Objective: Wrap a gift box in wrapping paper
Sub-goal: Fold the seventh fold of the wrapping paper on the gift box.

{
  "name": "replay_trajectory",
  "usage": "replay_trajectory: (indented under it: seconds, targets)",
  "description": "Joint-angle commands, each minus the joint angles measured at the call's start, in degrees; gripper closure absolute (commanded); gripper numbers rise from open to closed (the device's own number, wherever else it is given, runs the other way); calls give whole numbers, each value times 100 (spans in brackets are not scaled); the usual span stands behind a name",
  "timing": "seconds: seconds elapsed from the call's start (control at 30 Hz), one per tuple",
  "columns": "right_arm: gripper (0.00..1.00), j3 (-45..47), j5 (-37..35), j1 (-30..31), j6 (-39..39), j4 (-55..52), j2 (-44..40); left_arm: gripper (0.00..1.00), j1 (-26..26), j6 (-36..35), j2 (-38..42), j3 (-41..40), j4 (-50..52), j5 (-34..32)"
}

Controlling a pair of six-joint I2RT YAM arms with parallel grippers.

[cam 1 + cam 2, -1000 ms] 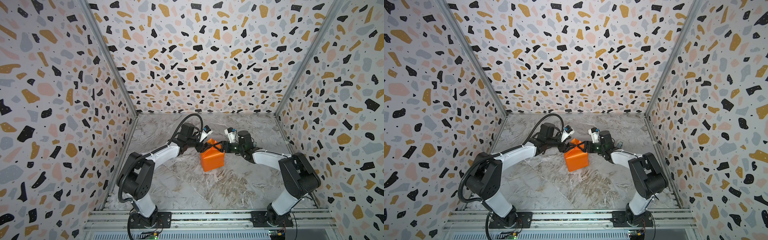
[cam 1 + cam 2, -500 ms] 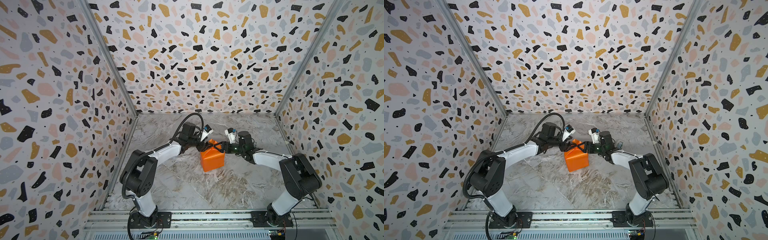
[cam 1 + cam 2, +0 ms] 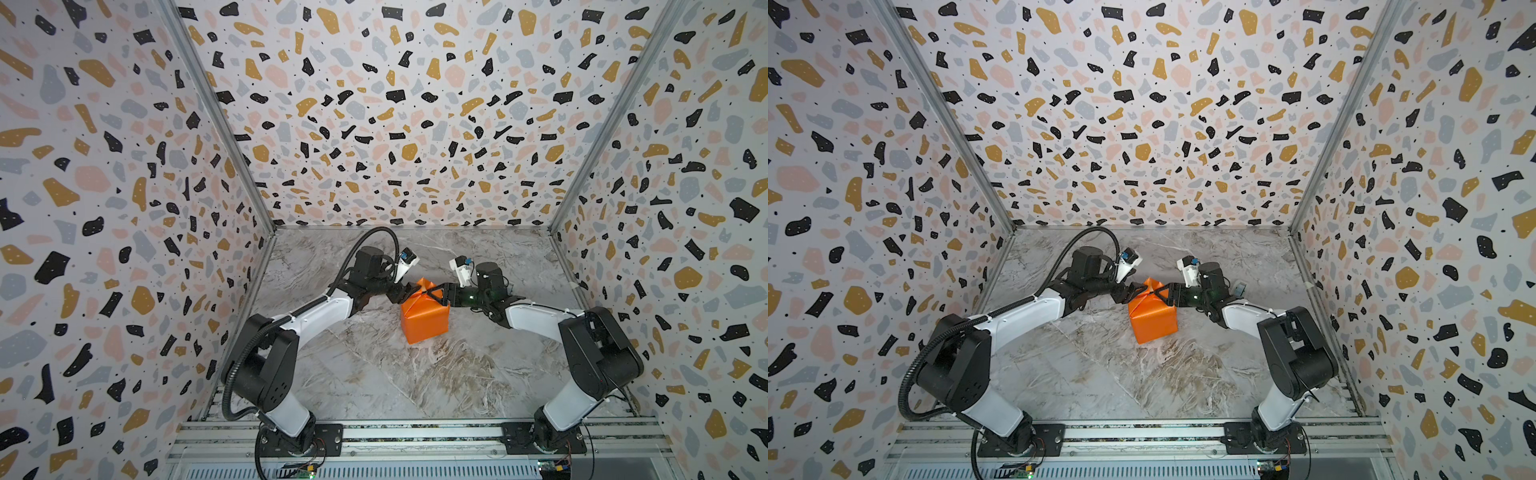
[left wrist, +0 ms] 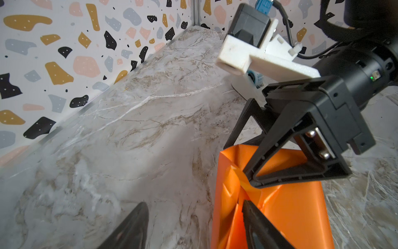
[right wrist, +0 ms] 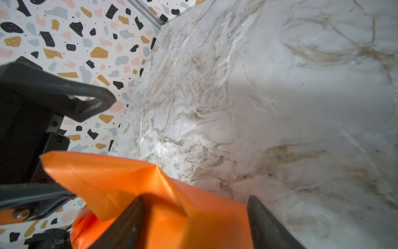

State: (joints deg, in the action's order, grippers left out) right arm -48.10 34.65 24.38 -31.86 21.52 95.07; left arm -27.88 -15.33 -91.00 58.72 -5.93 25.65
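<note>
The left gripper point(image 4: 189, 224) is held open, with one finger point(image 4: 260, 226) laid against a raised fold of the wrapping paper point(image 3: 424, 322) and the other set beside it over the bare table point(image 3: 374, 374). The right gripper point(image 5: 193, 215) is likewise spread open, and the creased top flap is straddled by its jaws from the opposite side. The two are seen nearly tip to tip. The paper is folded orange face outward into a blocky parcel, stood near the table's middle between the arms. The gift box is hidden inside it.
</note>
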Motion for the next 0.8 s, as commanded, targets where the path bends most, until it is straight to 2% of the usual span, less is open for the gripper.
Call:
replay_trajectory:
  seconds: [0.0,0.1,0.43,0.77]
  targets:
    - [25,73,-140,49,162,-524,-77,30,46,198,371,-348,-444,-340]
    - [25,48,-125,50,162,-520,-54,30,63,249,517,-584,-553,-588]
    - [24,-89,-134,58,-1,-462,-39,31,-104,165,111,-511,-358,-464]
    - [15,-367,-321,131,-52,-577,-37,31,-126,55,11,-550,-288,-436]
